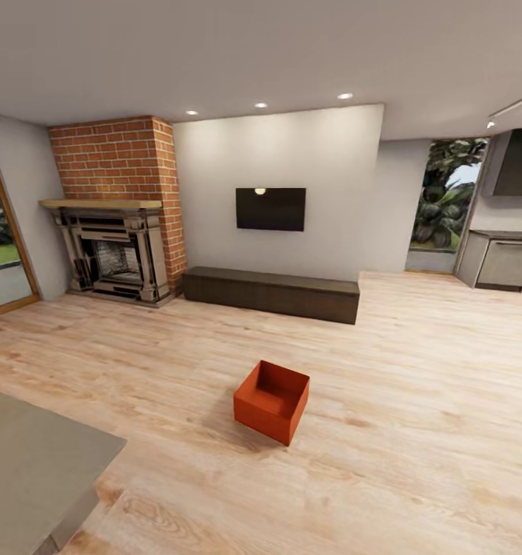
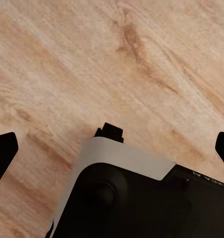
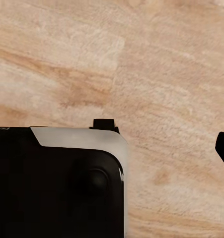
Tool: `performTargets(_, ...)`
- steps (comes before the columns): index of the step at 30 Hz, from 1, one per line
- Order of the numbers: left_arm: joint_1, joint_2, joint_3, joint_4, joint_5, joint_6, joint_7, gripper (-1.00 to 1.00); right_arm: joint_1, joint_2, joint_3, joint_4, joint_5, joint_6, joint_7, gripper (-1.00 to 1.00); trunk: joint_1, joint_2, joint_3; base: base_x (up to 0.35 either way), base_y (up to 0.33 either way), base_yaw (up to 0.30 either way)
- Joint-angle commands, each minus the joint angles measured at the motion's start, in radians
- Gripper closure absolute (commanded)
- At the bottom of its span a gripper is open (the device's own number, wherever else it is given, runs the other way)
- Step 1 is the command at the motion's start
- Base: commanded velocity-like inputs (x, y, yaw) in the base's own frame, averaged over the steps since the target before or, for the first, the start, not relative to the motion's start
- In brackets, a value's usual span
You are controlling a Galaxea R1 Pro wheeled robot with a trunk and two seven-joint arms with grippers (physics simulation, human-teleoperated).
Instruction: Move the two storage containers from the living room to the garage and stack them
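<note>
On the pale wood-plank floor (image 1: 415, 401), one orange-red storage container (image 1: 272, 401) empty in head view, wrist views: left jaws spread wide over bare planks, right jaws' state indeterminable.

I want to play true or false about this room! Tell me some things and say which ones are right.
1. An orange-red bin sits on the wood floor. True.
2. The bin is full of toys. False: it looks empty.
3. A black TV hangs above the long dark cabinet. True.
4. The fireplace stands right of the TV. False: it stands left of it.
5. The bin sits on the cabinet. False: it is on the floor.
</note>
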State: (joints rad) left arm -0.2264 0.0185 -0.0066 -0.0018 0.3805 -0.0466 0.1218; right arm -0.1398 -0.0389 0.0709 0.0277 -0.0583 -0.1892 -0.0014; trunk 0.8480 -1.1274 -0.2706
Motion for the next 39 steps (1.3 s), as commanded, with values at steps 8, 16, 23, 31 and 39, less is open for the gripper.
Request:
performTargets(8,-0.001,0.0,-0.001,0.0,0.005,-0.003,0.001,-1.0,-0.001,0.001,0.007,0.003,-0.006,-0.008,0.0,-1.0,0.001,-0.001,-0.001,0.321,0.169,-0.041)
performTargets(16,-0.001,0.0,-0.001,0.0,0.005,-0.003,0.001,-1.0,-0.001,0.002,0.007,0.003,-0.004,-0.008,0.0,-1.0,0.001,-0.001,-0.001,0.318,0.177,-0.211)
performTargets(23,-0.001,0.0,-0.001,0.0,0.005,-0.003,0.001,-1.0,-0.001,0.002,0.007,0.003,-0.003,-0.008,0.0,-1.0,0.001,-0.001,-0.001,0.318,0.177,-0.24)
performTargets(31,-0.001,0.0,-0.001,0.0,0.005,-0.003,0.001,-1.0,-0.001,0.001,0.007,0.003,-0.003,-0.008,0.0,-1.0,0.001,-0.001,-0.001,0.317,0.177,-0.241)
performTargets(39,-0.001,0.0,-0.001,0.0,0.005,-0.005,0.002,-1.0,-0.001,0.001,0.007,0.003,-0.003,-0.007,0.0,-1.0,0.001,-0.001,-0.001,0.317,0.177,-0.242)
